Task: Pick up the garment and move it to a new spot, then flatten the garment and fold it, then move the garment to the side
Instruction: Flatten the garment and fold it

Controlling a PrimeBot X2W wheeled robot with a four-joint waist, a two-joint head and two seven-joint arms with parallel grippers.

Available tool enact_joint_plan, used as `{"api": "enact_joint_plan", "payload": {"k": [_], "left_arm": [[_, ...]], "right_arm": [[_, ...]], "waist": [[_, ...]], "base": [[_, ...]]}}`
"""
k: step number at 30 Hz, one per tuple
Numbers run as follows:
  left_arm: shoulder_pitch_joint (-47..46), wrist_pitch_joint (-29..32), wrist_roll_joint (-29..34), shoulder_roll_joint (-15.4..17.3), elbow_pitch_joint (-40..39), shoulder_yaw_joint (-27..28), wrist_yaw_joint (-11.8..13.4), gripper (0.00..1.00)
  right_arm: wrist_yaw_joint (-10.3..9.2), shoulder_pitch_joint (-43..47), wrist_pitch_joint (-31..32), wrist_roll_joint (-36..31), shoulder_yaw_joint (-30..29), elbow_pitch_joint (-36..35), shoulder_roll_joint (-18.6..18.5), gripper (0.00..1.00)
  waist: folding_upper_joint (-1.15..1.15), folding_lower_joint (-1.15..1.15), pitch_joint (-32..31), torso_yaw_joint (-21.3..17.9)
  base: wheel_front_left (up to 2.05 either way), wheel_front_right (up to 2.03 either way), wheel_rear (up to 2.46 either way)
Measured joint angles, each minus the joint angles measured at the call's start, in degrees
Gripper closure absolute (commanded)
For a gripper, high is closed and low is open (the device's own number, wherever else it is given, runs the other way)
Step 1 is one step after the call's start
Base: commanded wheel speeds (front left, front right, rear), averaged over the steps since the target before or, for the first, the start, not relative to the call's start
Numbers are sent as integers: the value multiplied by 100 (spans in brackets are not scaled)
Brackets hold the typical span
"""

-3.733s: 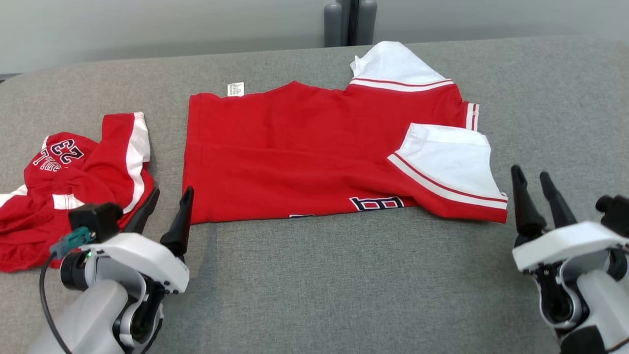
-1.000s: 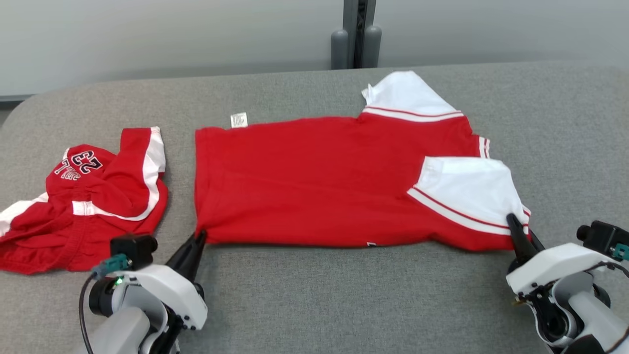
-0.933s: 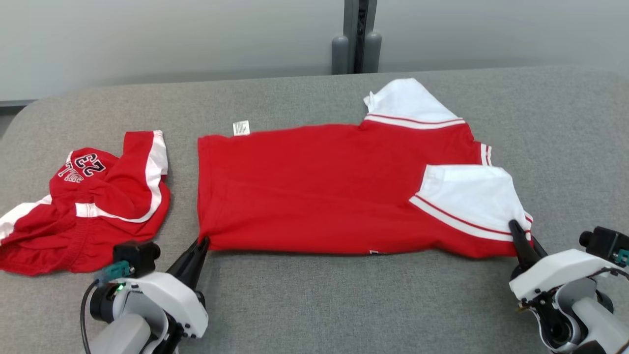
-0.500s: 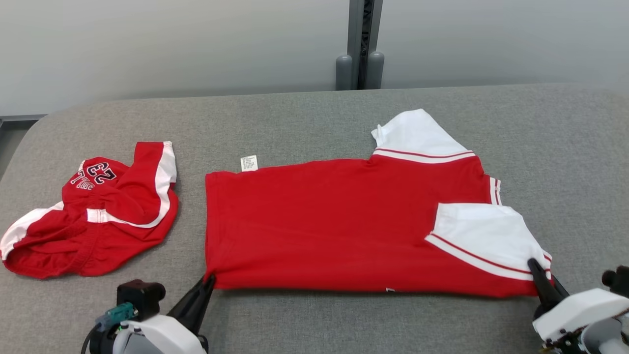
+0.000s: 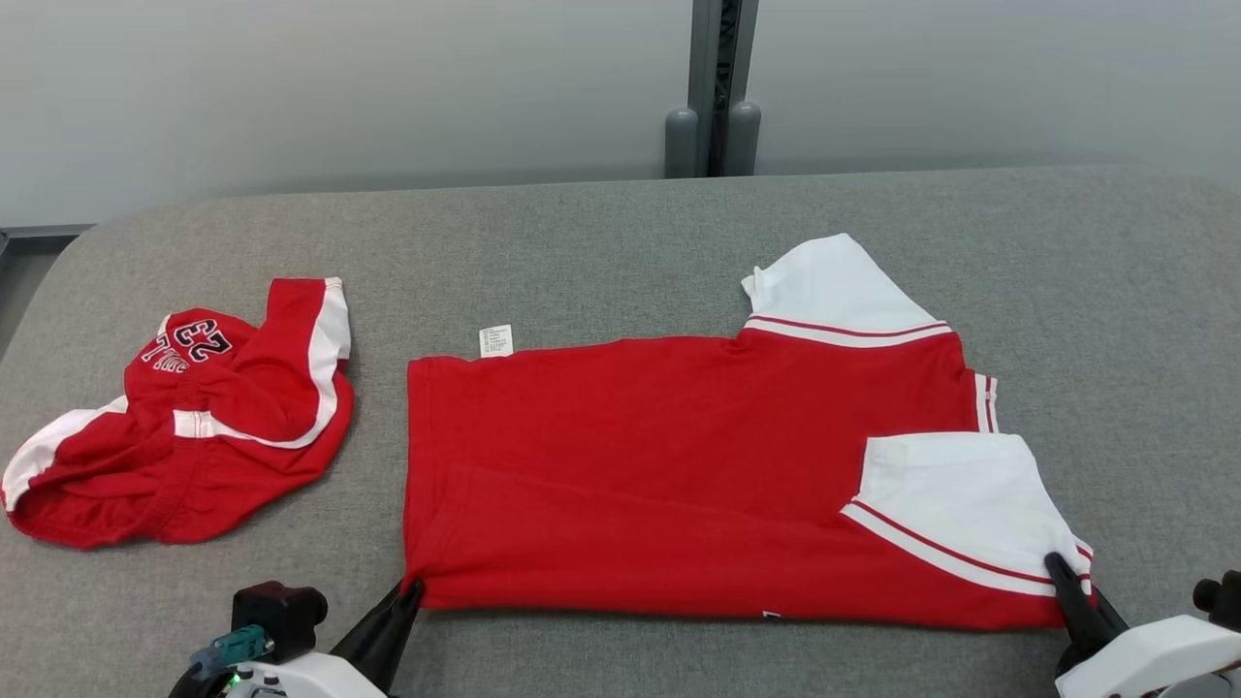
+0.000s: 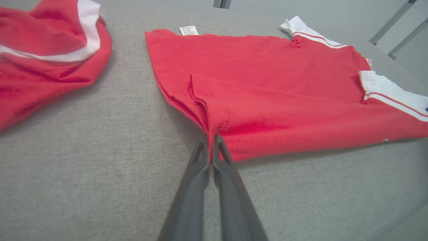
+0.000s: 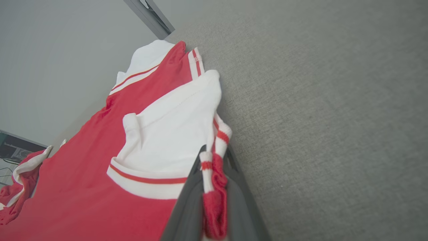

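The garment (image 5: 659,485) is a red shirt with white sleeves, lying folded lengthwise on the grey table (image 5: 582,242). My left gripper (image 5: 412,585) is shut on its near left corner, and the left wrist view shows the fingers pinching the red cloth (image 6: 267,83) at the left gripper (image 6: 210,137). At the near right corner, my right gripper (image 5: 1055,562) is shut on the striped edge beside the white sleeve. The right wrist view shows bunched red and white cloth (image 7: 83,194) clamped in the right gripper (image 7: 214,154).
Crumpled red shorts (image 5: 194,427) with white stripes and a number print lie at the table's left, also seen as shorts (image 6: 40,50) in the left wrist view. A grey post (image 5: 713,87) stands behind the table's far edge. Bare table lies right of the shirt.
Both grippers, open and apart from the shirt at first, closed on its near corners. Over the last second they drew the shirt toward me, away from the shorts' level; the camera also shifted.
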Motion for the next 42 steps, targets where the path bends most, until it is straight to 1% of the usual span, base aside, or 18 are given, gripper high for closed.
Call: {"api": "enact_joint_plan", "payload": {"k": [4,5,6,7,8,16,23,26,31,34,38,42], "left_arm": [[0,66,-43,-19,112,-21,-2,100],[0,76,-55,-27,132,-25,-2,84],[0,98,-65,-38,146,-25,-2,38],[1,102,-80,-45,162,-29,-2,4],[1,108,-92,-47,171,-30,-1,0],[1,97,-108,-56,199,-10,36,0],[0,49,-108,-54,185,7,48,0],[-2,-18,-97,-52,160,34,93,0],[-88,-154,-1,-9,87,131,143,0],[-215,-178,67,16,34,155,143,0],[-498,-145,145,54,9,200,133,0],[-901,-93,189,36,125,269,35,0]], "right_arm": [[0,0,66,-111,-101,-10,48,100],[0,3,89,-131,-119,-12,62,93],[0,14,108,-144,-146,-23,78,51],[0,36,109,-142,-193,-51,108,0],[-1,59,109,-141,-245,-80,135,0],[-1,104,157,-355,-495,-168,157,0],[-1,173,242,-592,-706,-216,249,0],[-1,221,278,-709,-810,-265,286,0],[-1,220,155,-1136,-1080,-438,272,0],[-1,203,142,-1351,-1240,-609,328,0],[-1,-17,275,-1695,-1436,-792,365,0],[-1,-424,511,-2083,-1538,-936,436,0]], "waist": [[0,0,-1,-11],[0,0,0,-10],[0,0,0,-7],[0,0,2,-5],[0,0,6,-2],[0,0,65,39],[0,0,32,43],[0,0,15,48],[0,0,1,52],[0,0,20,48],[0,0,112,36],[0,0,281,36]], "base": [[0,0,0],[0,0,0],[0,0,0],[0,0,0],[0,0,0],[0,0,0],[0,0,0],[0,0,0],[0,0,0],[0,0,0],[0,0,0],[0,0,0]]}}
